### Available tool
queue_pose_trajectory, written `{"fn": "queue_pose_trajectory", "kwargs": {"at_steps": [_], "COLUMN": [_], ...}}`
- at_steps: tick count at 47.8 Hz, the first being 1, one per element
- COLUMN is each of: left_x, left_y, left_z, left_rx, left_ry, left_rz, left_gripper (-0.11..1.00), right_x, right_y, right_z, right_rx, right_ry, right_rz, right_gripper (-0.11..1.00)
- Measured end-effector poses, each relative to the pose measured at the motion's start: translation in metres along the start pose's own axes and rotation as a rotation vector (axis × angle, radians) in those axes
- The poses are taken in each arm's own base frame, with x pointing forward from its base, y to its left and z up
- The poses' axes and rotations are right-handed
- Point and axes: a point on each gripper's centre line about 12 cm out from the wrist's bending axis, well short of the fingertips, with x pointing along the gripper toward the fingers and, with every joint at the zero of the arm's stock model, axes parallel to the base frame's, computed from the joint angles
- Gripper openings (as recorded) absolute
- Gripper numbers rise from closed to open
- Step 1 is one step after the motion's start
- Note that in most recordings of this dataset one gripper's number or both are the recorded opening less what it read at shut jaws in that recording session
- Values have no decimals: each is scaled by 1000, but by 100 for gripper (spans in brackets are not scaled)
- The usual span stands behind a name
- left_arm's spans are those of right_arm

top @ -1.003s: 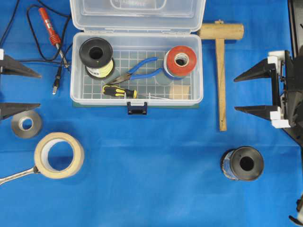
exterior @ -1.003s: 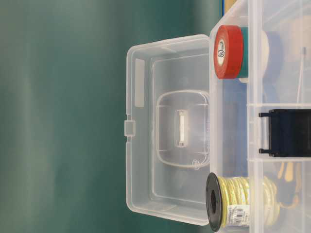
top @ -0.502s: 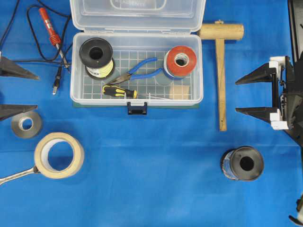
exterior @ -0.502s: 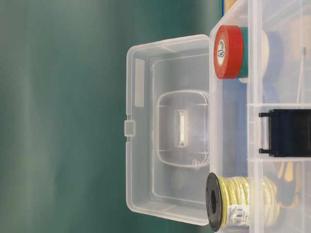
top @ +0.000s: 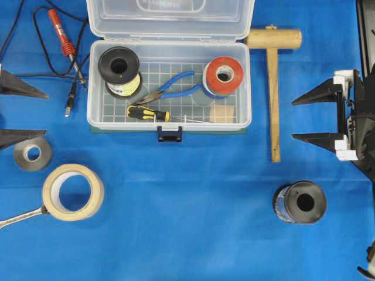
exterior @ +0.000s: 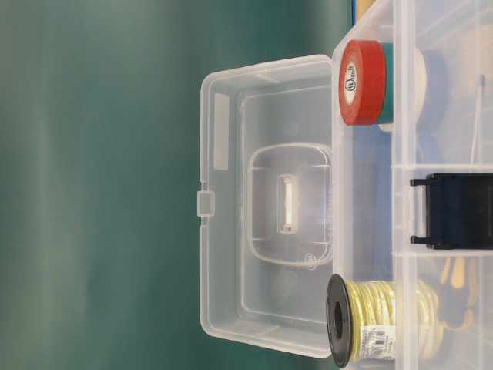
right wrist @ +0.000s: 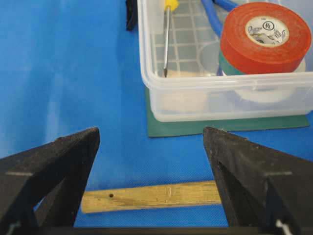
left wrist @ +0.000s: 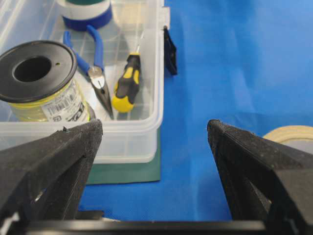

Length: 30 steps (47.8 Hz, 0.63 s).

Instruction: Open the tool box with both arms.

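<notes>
The tool box [top: 246, 88] stands at the back centre with its clear lid [top: 170, 17] swung fully back; the table-level view shows the lid [exterior: 266, 200] upright behind the base. Its dark blue latch [top: 169, 134] hangs free at the front. Inside lie a wire spool [top: 119, 71], red tape [top: 222, 75], blue pliers [top: 176, 86] and a screwdriver [top: 147, 113]. My left gripper [top: 49, 113] is open at the left edge, well clear of the box [left wrist: 122, 142]. My right gripper [top: 293, 120] is open to the right, with nothing between its fingers [right wrist: 63, 161].
A wooden mallet [top: 273, 88] lies between the box and the right gripper. A black spool [top: 300, 202] stands front right. A masking tape roll [top: 73, 191], a grey tape roll [top: 32, 153] and a wrench [top: 20, 218] lie front left. A soldering iron [top: 60, 32] lies back left.
Both grippers have drawn slightly outward, away from the box. The box and its lid have not moved.
</notes>
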Motion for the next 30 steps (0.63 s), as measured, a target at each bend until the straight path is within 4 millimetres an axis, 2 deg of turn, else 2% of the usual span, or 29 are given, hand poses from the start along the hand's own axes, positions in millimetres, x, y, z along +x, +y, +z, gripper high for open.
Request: {"fn": "queue_pose_trajectory", "kwargs": {"at_steps": [30], "left_x": [0], "left_y": [0], "left_z": [0], "left_rx": [0], "left_ry": [0], "left_rz": [0], "left_gripper": [85], "right_x": [-2], "right_y": [0], "right_z": [1], "right_rx": [-3], "right_ry": [-4], "right_rz": [2], "right_gripper": [85]}}
